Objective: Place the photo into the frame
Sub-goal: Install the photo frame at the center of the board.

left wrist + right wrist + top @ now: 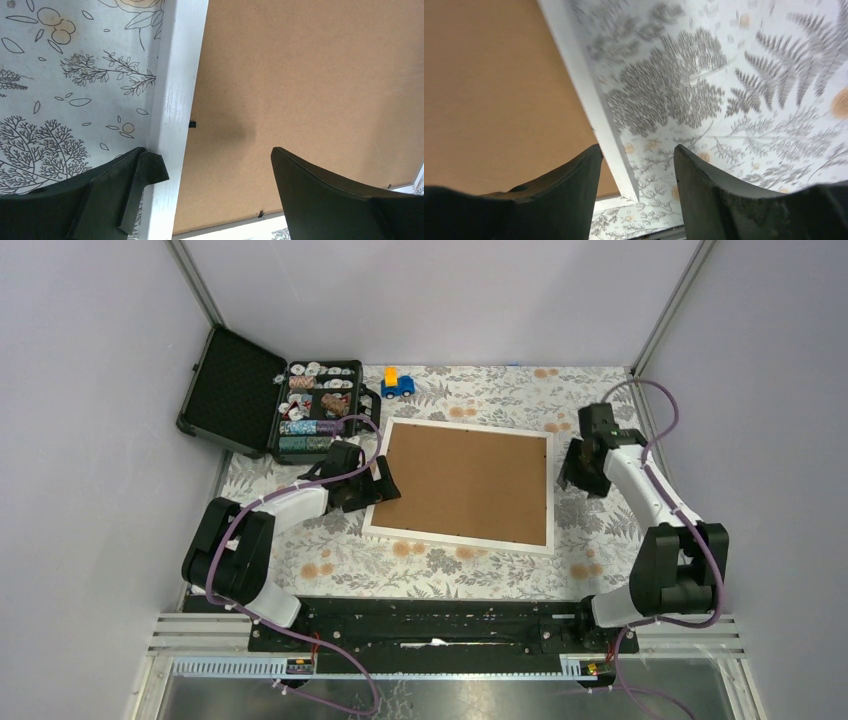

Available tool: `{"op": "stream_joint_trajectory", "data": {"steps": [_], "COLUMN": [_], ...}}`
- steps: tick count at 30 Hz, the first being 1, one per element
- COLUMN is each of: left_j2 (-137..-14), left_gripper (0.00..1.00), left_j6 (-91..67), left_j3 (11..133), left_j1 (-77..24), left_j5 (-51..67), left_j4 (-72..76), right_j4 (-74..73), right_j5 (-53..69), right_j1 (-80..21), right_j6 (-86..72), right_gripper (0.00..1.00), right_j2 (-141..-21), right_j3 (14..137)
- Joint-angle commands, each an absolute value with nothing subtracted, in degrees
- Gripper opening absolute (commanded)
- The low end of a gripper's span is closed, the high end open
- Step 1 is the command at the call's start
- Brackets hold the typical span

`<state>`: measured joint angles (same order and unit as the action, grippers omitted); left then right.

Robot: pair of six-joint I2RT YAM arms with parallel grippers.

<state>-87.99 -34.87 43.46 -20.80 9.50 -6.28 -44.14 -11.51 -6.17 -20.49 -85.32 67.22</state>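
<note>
Frame [462, 485] | left fingers [330, 200] astride edge, wide apart | right fingers [724, 200] astride edge, apart

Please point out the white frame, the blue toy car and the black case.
white frame [457, 540]: top view, near rail
blue toy car [400, 389]: top view, body
black case [232, 390]: top view, open lid

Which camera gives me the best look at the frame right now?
The top external view: the whole frame lies flat, brown back up, with all four white sides in view. The left wrist view shows only one white rail up close, bits of the others and part of the brown back. The right wrist view, partly blurred, shows one edge and a corner.
</note>
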Motion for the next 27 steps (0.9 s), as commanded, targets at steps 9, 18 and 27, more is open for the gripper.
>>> {"op": "stream_joint_trajectory", "data": {"steps": [9,18,27], "left_j2": [-86.60,-86.87,-87.46], "left_gripper": [0.99,0.99,0.99], "left_j6": [-35.71,-35.52,-35.69], "left_j3": [43.09,43.35,43.29], "left_j1": [-21.62,-21.60,-21.59], "left_j5": [13.15,13.53,13.86], "left_j4": [-5.26,-5.57,-5.22], "right_j4": [-33.73,-31.65,-33.13], "right_j5": [-0.33,1.89,-4.23], "right_j1": [-2.65,-2.70,-2.16], "right_j6": [-20.05,-19.35,-20.97], "right_gripper": [0.49,0.45,0.46], "right_j2": [-92.07,-94.82,-91.14], "right_j3": [58.77,56.32,54.28]}}
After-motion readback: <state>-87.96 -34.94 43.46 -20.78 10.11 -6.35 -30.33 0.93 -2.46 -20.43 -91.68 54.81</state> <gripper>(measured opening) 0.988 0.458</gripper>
